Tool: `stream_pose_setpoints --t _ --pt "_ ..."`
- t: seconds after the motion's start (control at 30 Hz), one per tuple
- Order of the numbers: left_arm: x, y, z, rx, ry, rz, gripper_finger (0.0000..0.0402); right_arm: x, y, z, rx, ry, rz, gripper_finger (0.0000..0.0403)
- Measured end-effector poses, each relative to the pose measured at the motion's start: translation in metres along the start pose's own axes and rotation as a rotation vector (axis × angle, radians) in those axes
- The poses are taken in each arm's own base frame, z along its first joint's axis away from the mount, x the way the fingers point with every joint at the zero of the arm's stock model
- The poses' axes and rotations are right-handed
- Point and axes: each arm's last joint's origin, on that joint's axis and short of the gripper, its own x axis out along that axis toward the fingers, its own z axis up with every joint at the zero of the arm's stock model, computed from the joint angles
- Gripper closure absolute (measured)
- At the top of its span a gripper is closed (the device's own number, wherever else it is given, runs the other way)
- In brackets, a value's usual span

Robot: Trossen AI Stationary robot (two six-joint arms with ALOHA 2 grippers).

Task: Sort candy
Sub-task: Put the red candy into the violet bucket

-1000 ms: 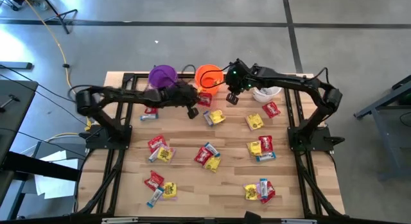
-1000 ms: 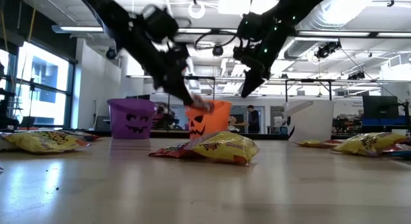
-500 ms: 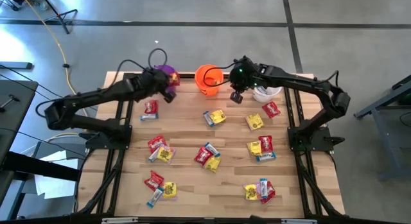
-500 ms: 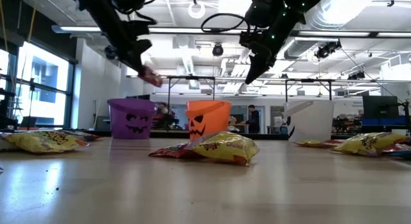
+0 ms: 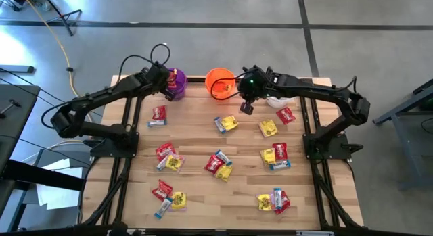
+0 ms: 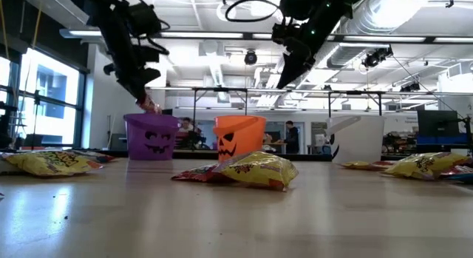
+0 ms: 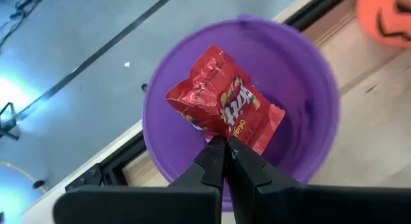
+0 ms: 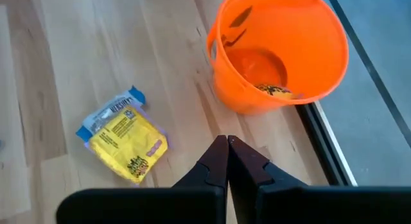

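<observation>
Candy in a red packet (image 7: 225, 112) is pinched by one corner in the left gripper (image 7: 223, 144), whose jaws are shut on it, and it hangs directly over the mouth of the purple bucket (image 7: 308, 89) at the far left of the counter (image 5: 196, 128). From the low view the packet (image 6: 150, 105) dangles just above that bucket's rim, not yet inside.

The step in hand looks like the drop. To do it well, the jaws should part while the packet is centred over the opening, as it appears now, and low enough that the light wrapper does not flutter onto the rim or over the counter's far edge, which lies just beyond the bucket. A clean, full opening matters, since a thin wrapper may cling to one finger.

The right gripper (image 8: 227, 147) hovers near the orange bucket (image 8: 282, 51), jaws closed on nothing; a yellow packet (image 8: 125, 144) with a blue-and-white bar touching it lies on the wood below. The remaining candy (image 5: 220, 165) is scattered in small mixed clusters across the counter, so most of the sorting seems left to do.
</observation>
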Motion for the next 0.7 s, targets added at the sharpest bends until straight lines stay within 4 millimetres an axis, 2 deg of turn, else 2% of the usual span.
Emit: stream_pose_setpoints --t 0.1,0.17,0.3,0.4,0.53,0.7 --pt "0.013 0.001 0.001 0.008 0.029 0.012 0.0401 0.001 0.005 0.003 -0.005 -0.050 0.006 0.0403" --pt "0.024 0.002 0.002 0.018 0.048 0.020 0.0401 0.010 0.010 0.001 -0.004 -0.116 0.038 0.0403" --pt "0.042 0.004 0.005 0.011 0.044 -0.015 0.0401 0.029 0.020 -0.019 0.034 -0.141 0.065 0.0403" --pt "0.053 0.005 0.003 0.002 0.074 -0.064 0.0401 0.035 0.024 -0.032 0.073 -0.141 0.072 0.0403" --pt "0.059 0.006 0.002 0.018 0.092 -0.067 0.0394 0.028 0.030 -0.043 0.102 -0.157 0.083 0.0403" --pt "0.050 0.006 0.011 0.036 -0.015 -0.064 0.0359 0.002 0.032 -0.045 0.101 -0.197 0.083 0.0403"
